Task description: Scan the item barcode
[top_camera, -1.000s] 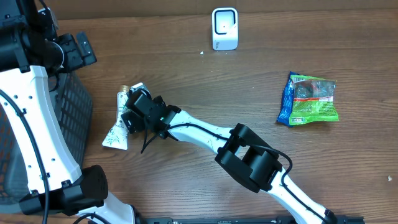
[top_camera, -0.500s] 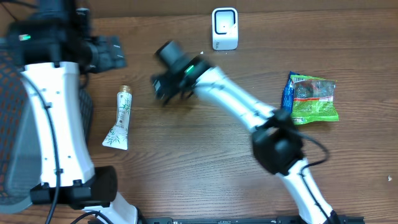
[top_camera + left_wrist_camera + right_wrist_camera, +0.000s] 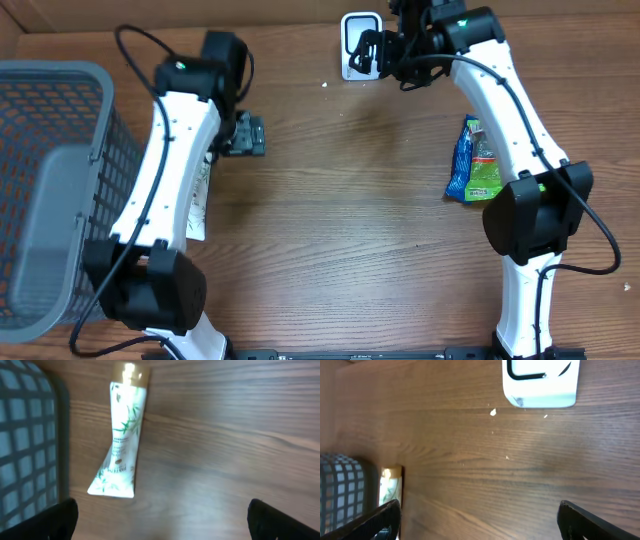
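Note:
A white tube with bamboo print and a gold cap (image 3: 122, 440) lies on the wooden table next to the basket. In the overhead view the tube (image 3: 196, 215) is mostly hidden under my left arm. My left gripper (image 3: 245, 135) hovers open above the table, just right of the tube, with nothing between its fingers (image 3: 50, 520). A white barcode scanner (image 3: 360, 45) stands at the table's far edge. My right gripper (image 3: 385, 48) hangs open and empty right beside it. The right wrist view has the scanner (image 3: 542, 382) at top and the tube (image 3: 390, 487) far left.
A grey mesh basket (image 3: 50, 190) fills the left side of the table. A green and blue snack packet (image 3: 480, 165) lies at the right, partly behind my right arm. Small white crumbs (image 3: 493, 411) lie near the scanner.
My right gripper left the tube and swung up across the table to the scanner. My left arm swung right, off the basket, and now hovers by the tube. The tube stayed put.

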`<state>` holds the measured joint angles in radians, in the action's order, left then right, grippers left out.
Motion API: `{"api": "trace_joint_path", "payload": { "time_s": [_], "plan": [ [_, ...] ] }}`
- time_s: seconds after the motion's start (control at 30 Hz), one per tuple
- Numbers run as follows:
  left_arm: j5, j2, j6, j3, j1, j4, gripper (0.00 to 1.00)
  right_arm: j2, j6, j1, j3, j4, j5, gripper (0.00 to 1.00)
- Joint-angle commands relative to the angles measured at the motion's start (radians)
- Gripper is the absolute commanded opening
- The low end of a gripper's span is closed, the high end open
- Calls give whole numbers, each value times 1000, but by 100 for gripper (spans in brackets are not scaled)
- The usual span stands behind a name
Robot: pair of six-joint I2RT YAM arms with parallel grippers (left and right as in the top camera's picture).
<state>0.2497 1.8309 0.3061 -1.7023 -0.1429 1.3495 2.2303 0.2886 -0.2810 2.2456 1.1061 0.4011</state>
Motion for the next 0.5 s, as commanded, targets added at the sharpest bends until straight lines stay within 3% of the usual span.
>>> {"api": "trace_joint_path", "payload": {
  "time_s": [0.0,0.1,0.23,0.33,0.47],
  "plan": [
    [123,-2,18,103,31,-94,100,-8,-68,-12,5,8,45,100],
    [142,-2,-77,154,62,-199,100,-8,-81,-14,5,7,45,100],
    [134,-2,-106,206,122,-320,100,-8,-81,-19,5,7,45,100],
    [53,0,-195,276,169,-443,100,-8,-81,-19,5,8,45,100],
    [38,0,-203,350,184,-519,100,-8,-81,-19,5,8,45,100]
  ]
}}
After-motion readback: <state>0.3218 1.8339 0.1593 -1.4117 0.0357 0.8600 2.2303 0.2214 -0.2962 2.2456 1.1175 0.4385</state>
